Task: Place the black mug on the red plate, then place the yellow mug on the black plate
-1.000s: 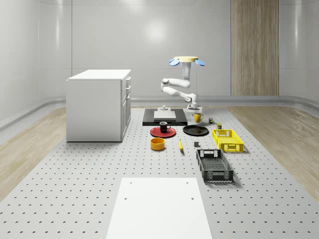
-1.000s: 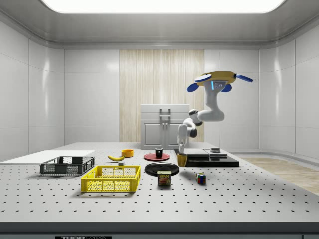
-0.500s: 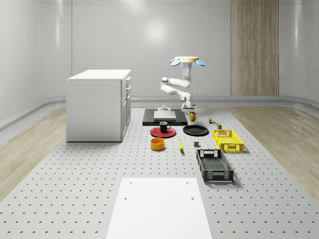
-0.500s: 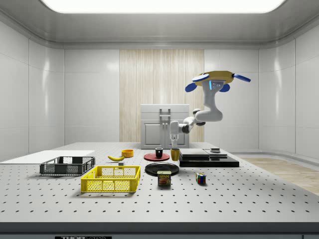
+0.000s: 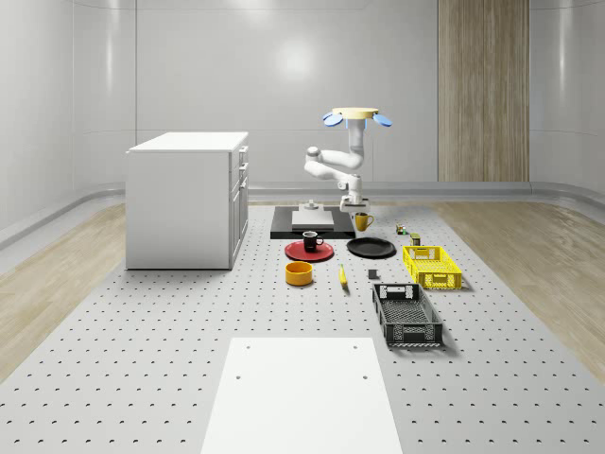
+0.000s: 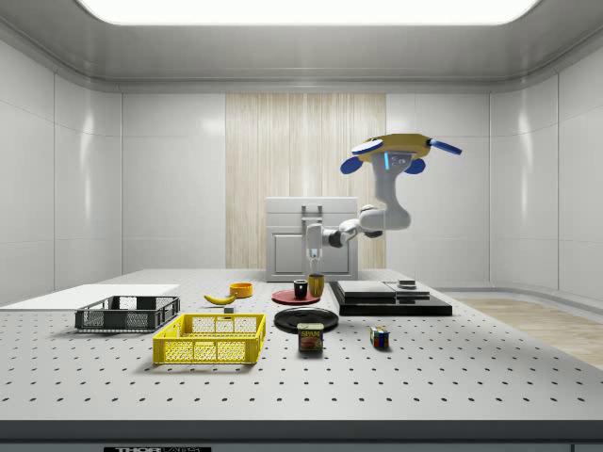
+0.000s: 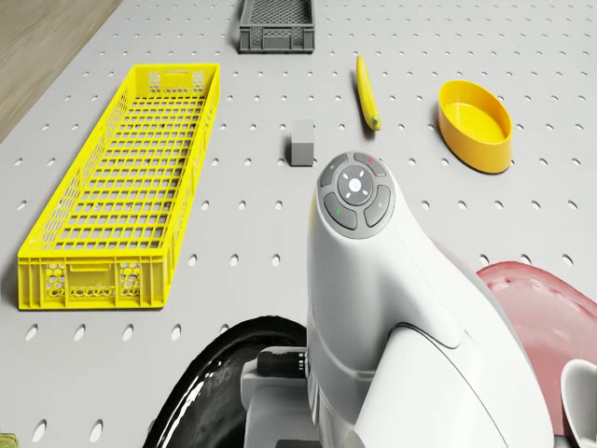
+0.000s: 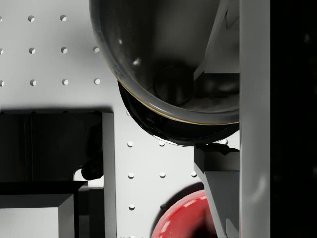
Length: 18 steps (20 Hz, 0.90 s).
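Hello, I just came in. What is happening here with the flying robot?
The drone hovers above the table's far end. Its gripper holds the yellow mug in the air near the black plate. The black mug already stands on the red plate, so only the second placement remains.

Drone hovering; arm bent downward; jaws gripping.

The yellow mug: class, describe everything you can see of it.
The yellow mug is glossy, with a dark inside and a side handle. It hangs upright in the air, clamped by the gripper, whose fingers pinch its rim. It is above the table, near the far edge of the black plate, touching nothing else. The drone hovers above.
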Available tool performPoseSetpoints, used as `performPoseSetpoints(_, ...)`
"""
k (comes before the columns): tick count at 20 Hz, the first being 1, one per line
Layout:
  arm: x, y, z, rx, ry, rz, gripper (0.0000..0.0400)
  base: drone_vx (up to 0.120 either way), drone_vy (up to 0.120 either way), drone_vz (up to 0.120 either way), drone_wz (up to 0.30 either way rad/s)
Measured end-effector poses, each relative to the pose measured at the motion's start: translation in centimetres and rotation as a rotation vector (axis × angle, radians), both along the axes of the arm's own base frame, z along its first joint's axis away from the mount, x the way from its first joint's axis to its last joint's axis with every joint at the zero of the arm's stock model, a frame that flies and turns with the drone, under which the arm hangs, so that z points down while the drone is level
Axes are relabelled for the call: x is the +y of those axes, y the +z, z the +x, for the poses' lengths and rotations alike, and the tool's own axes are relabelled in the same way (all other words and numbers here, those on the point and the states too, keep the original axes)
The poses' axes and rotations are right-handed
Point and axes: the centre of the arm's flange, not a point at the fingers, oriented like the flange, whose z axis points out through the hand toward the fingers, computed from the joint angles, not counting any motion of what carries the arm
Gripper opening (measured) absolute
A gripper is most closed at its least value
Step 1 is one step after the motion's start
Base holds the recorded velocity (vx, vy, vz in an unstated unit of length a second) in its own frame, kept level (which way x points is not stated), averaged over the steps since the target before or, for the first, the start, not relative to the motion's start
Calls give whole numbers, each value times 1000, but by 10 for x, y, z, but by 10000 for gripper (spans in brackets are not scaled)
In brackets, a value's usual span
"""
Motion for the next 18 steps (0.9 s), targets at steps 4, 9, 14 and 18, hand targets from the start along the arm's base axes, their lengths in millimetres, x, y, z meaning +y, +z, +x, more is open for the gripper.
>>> performPoseSetpoints(4, 3, -3, 2, -1, 23, 1, 121, 50, 0, 0, 0)
performPoseSetpoints(9, -12, -4, 2, 0, 60, -5, 112, 0, 0, 0, 0)
performPoseSetpoints(14, -17, -4, 3, -3, 11, 4, 109, 0, 0, 0, 0)
performPoseSetpoints(18, -18, 7, 3, -5, -4, 8, 107, 0, 0, 0, 0)
